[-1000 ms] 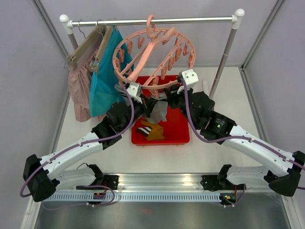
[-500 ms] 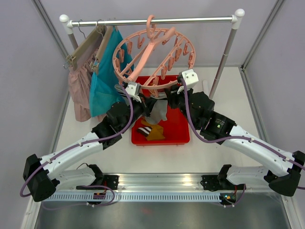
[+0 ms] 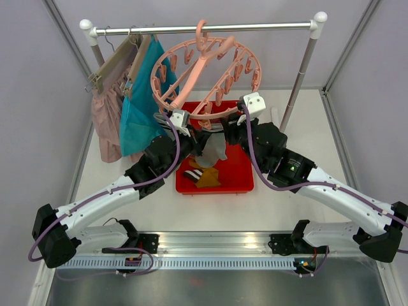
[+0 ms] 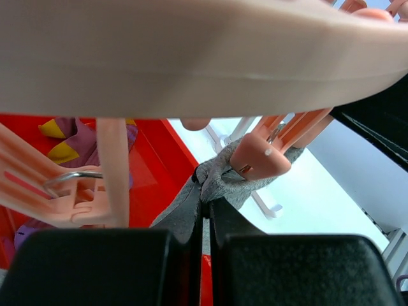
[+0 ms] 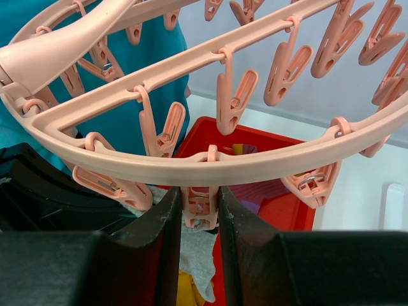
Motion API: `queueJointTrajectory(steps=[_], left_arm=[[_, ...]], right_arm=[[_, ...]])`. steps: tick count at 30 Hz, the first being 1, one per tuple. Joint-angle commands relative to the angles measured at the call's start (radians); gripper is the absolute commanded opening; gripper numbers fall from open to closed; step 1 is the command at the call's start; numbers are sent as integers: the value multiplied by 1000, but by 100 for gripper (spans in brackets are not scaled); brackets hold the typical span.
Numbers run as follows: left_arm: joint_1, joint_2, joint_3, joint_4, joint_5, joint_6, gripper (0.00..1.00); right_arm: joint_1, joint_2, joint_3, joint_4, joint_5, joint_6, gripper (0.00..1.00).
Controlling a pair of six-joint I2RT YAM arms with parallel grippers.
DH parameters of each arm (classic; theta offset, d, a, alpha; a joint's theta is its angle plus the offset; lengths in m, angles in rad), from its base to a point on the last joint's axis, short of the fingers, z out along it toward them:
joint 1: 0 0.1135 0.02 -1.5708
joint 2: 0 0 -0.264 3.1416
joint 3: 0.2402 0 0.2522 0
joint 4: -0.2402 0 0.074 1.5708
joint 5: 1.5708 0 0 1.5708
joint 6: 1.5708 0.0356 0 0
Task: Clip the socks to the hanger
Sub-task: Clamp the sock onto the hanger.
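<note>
Socks: small, soft knit, light and limp, not fragile, and not slippery by the look of the cloth. Likely to fold and droop from any hold, so best pinched close to the cuff edge, leaving only a short lip free to feed into a clip.

Grey sock: up in the air under the near rim of the hanger, well above the red tray. Pinched near its upper edge by the left gripper, jaws all but shut with only cloth between. Upper lip right at the mouth of a pink clip, touching it; hard to say whether bitten yet.

Right gripper: jaws drawn in narrow on either side of a near-rim clip, pressing its wings, presumably to hold the mouth open. Possibly the same clip as at the sock's lip, though not certain.

Other socks down in the tray on the counter: striped sock, mustard sock, purple sock.

Hanger itself: light plastic, hung by its hook from the rail, free to swing and tilt, so steady only while gripped. Advisable to push the cuff deep into the mouth before easing off the wings, and to let go of the sock only after a firm bite.
</note>
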Motion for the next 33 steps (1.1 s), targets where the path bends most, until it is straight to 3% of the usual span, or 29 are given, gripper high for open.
queueJointTrajectory(steps=[1,20,33], left_arm=[[-4,-16,33,62,-1,-27,2],[-4,-30,24,76,-19,-53,2],[-4,-23,42,33,-65,-76,2]], right_arm=[[5,5,9,26,-1,-10,0],[5,25,17,27,18,-27,0],[6,-37,-26,52,-140,-22,0]])
